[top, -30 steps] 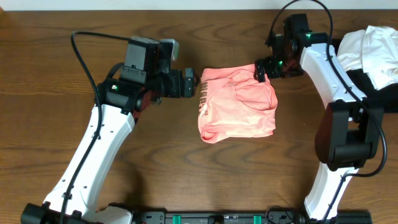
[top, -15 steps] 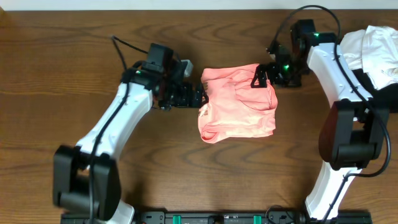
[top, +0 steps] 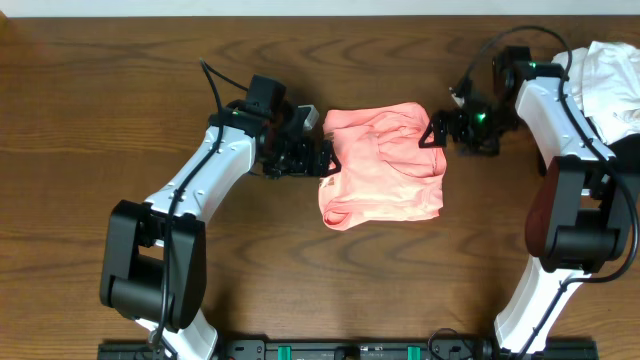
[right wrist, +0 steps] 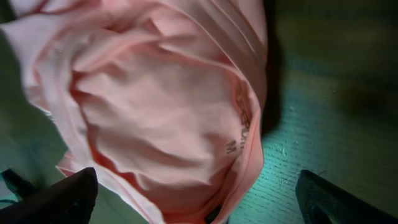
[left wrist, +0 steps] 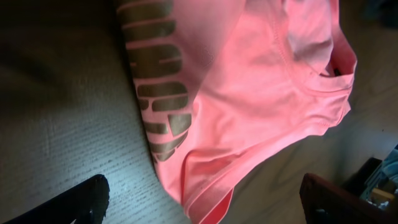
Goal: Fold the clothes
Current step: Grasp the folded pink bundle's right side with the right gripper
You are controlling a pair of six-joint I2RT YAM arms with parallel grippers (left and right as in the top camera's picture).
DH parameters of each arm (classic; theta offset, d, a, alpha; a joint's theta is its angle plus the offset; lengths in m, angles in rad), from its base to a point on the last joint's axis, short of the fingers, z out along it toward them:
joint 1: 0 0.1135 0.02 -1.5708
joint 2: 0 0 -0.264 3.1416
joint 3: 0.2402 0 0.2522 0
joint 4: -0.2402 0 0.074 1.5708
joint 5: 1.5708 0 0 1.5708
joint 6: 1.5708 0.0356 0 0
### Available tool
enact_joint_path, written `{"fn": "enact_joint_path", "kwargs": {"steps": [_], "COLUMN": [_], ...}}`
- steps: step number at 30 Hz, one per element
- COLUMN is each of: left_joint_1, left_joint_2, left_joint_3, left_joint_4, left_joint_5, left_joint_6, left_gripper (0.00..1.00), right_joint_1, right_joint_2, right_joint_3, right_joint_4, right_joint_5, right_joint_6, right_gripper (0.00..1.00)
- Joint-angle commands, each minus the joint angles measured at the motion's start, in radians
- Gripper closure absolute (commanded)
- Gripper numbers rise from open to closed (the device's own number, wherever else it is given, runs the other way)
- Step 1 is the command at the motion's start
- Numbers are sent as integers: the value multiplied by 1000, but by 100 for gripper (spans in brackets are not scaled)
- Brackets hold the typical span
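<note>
Overhead: white garments (top: pixel 605 70) at 2 o'clock of table (top: pixel 300 270), cut by frame edge, count unclear. One pink shirt (top: pixel 382 165) lies bunched near table centre; brown print mostly hidden, only a strip shows along its 9 o'clock edge. Two pincers: left pincer (top: pixel 322 158) at shirt's 9 o'clock edge, right pincer (top: pixel 433 133) at its 2 o'clock corner. Both spread wide, gripping nothing. Wrist views show finger ends only; cannot tell if they touch cloth.
</note>
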Motion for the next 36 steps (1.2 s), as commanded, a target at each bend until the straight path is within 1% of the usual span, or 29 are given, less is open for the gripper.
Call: {"fn": "enact_joint_path", "kwargs": {"steps": [1, 8, 15, 21, 25, 27, 28, 32, 35, 36], "left_joint_1": [16, 99, 226, 308, 325, 326, 326, 326, 326, 326], "left_joint_2": [-2, -28, -124, -191, -201, -201, -201, -201, -201, -201], "left_joint_3": [-2, 34, 40, 40, 40, 39, 39, 39, 39, 39], "left_joint_4": [17, 20, 47, 43, 35, 31, 27, 27, 23, 21], "left_joint_5": [17, 17, 17, 17, 17, 16, 16, 16, 16, 16], "left_joint_6": [19, 16, 15, 15, 16, 16, 16, 16, 16, 16], "left_gripper": [2, 2, 2, 2, 2, 2, 2, 2, 2, 2], "right_joint_1": [-5, -4, 10, 60, 107, 131, 142, 177, 179, 177], "right_joint_2": [9, 9, 9, 9, 9, 9, 9, 9, 9, 9], "right_joint_3": [-66, -165, -274, -353, -388, -397, -397, -397, -397, -397], "right_joint_4": [28, 109, 223, 331, 383, 402, 407, 428, 441, 444], "right_joint_5": [-18, -45, -95, -115, -115, -115, -115, -114, -115, -116], "right_joint_6": [49, 75, 93, 137, 174, 188, 192, 194, 194, 194], "right_gripper": [1, 1, 2, 5, 12, 16, 20, 41, 61, 65]}}
